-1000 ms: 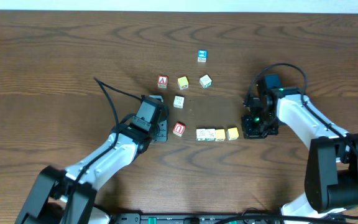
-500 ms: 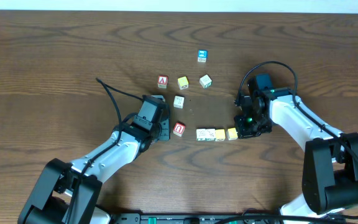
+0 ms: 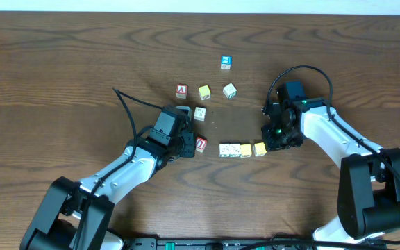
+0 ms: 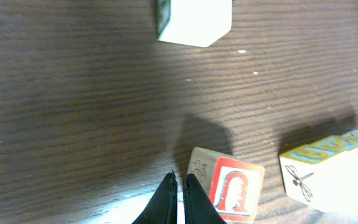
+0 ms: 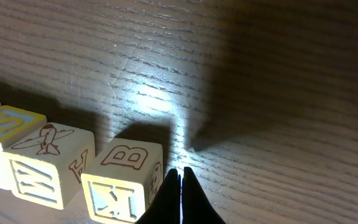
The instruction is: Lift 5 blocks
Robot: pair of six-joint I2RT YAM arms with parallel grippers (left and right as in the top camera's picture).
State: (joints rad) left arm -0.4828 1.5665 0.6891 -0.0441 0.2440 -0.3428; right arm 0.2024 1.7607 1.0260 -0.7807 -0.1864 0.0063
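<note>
**Left gripper** [image 4: 178, 186] — jaws pressed fully together, holding nothing. The tips are low over the dark wooden table [image 3: 61, 62], just beside the red-faced wooden cube with a white U-like letter [image 4: 232, 190]. Whether they touch it cannot be told.

**Right gripper** [image 5: 180, 177] — jaws closed, empty. The tips are at the side of the yellow wooden cube lettered B [image 5: 126, 180], which is the end of a row.

**Between the two grippers** — that row is four cubes side by side, with a small gap before the B cube. It has two whitish wooden cubes [image 3: 224, 149] on the left gripper's side, then a second yellow wooden cube [image 3: 246, 150], then the B cube. A small gap separates the red U cube from the row.

**Beyond the left gripper's tips:**
- Near: a cream wooden cube [image 3: 199, 113].
- Farther: a red-faced cube marked A [image 3: 181, 91], a pale yellow cube [image 3: 204, 92] and a white cube with green edges [image 3: 229, 90].
- Farthest: a blue-faced cube [image 3: 226, 62].

**Count:**
- Ten cubes in all.
- Five lie between the grippers.
- Five lie apart from them.
- Nothing lies between either gripper and its nearest cube.
</note>
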